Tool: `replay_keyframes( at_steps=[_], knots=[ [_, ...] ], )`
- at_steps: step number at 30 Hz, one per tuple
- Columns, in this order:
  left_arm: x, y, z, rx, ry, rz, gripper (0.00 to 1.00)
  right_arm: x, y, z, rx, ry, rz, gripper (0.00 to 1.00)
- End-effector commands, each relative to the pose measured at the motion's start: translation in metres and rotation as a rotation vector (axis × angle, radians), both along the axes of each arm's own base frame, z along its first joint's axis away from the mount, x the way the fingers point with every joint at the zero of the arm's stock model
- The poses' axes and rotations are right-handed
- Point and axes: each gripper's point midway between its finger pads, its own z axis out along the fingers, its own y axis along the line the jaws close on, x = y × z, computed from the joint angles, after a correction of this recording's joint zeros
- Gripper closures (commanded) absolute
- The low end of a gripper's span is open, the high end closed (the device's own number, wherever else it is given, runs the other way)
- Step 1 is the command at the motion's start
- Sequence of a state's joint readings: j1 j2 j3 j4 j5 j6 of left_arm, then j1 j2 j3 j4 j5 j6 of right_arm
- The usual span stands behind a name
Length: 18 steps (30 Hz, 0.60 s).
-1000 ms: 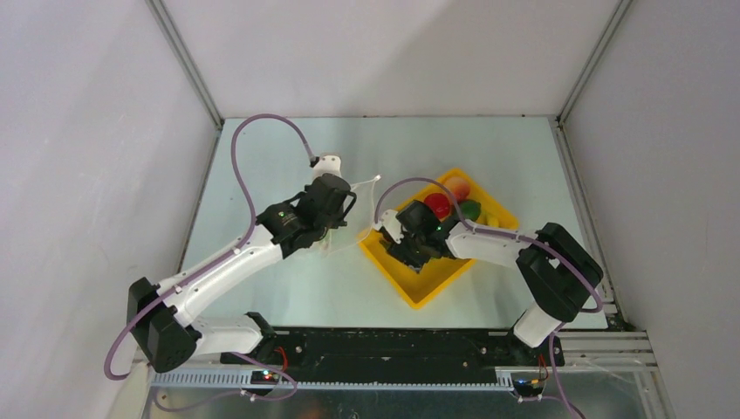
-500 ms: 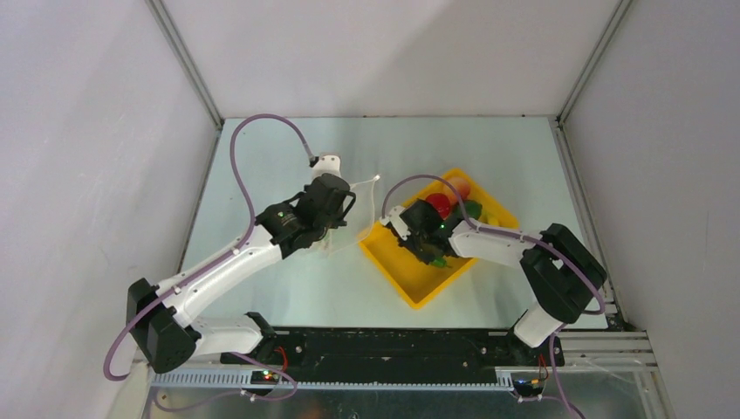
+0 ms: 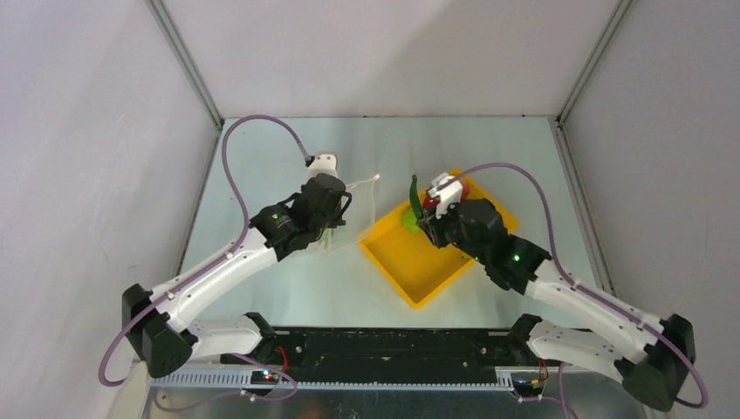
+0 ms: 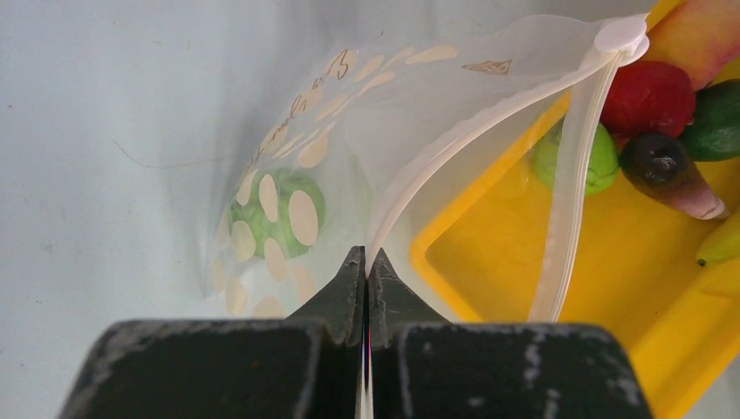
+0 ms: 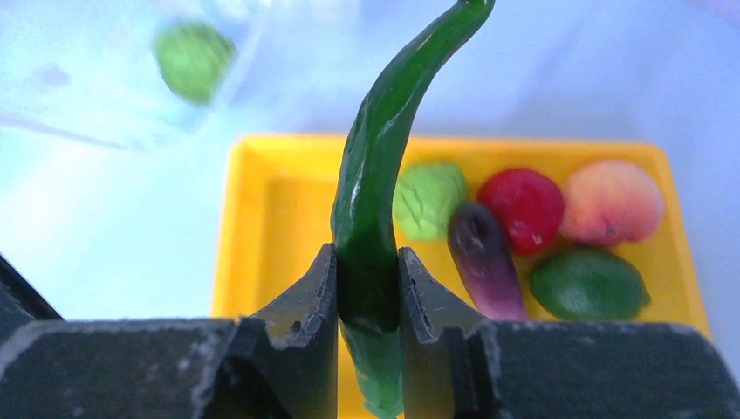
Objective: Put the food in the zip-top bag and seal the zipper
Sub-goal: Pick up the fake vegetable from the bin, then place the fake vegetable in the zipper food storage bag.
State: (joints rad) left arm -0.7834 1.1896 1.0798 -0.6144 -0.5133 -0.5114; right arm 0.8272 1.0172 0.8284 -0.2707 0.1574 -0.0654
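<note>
The right pincer [image 5: 366, 262] is closed on the green cucumber [image 5: 375, 175]. Its two fingers [image 5: 318, 288] press the lower part of it from both sides; a short end hangs below them and the long curved part goes out past the tips. In the top view this pincer [image 3: 429, 215] hangs over the far left part of the yellow tray [image 3: 410, 271], the side turned to the bag, and the cucumber [image 3: 414, 194] is in the air, not touching the tray. Inside the tray lie a light green round fruit [image 5: 428, 201], a red tomato [image 5: 524, 209], a peach [image 5: 611, 201], a purple eggplant [image 5: 484, 262] and a dark green round fruit [image 5: 586, 284]; the left wrist camera also shows the end of a yellow banana [image 4: 720, 249]. The left pincer [image 4: 366, 262] is fully closed and pinches one lip of the zip-top bag [image 4: 393, 96] at its mouth. The zipper [image 4: 567, 201] runs in two white strips that meet at the slider [image 4: 624, 35]; one strip goes to the pincer and the other hangs apart from it, so the mouth stands open toward the tray. One green round fruit [image 4: 249, 218] is already inside the bag. The bag is on the worktop [image 3: 262, 148] just beside the left edge of the tray.
</note>
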Motion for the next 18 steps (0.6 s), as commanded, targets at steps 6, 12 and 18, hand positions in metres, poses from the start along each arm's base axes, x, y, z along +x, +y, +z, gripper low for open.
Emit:
replay_keyframes(
  at_steps=[6,12,18],
  knots=[
    [-0.004,-0.015,0.014,-0.114,-0.008,-0.019,1.0,-0.005,0.061,0.137,0.696,-0.263,0.132,0.98],
    [-0.008,-0.019,0.016,-0.146,0.016,-0.027,1.0,-0.015,0.112,0.158,0.851,-0.323,0.277,0.92],
    [-0.011,-0.02,0.018,-0.164,0.033,-0.026,1.0,-0.011,0.146,0.142,0.851,-0.339,0.314,0.9]
  ],
)
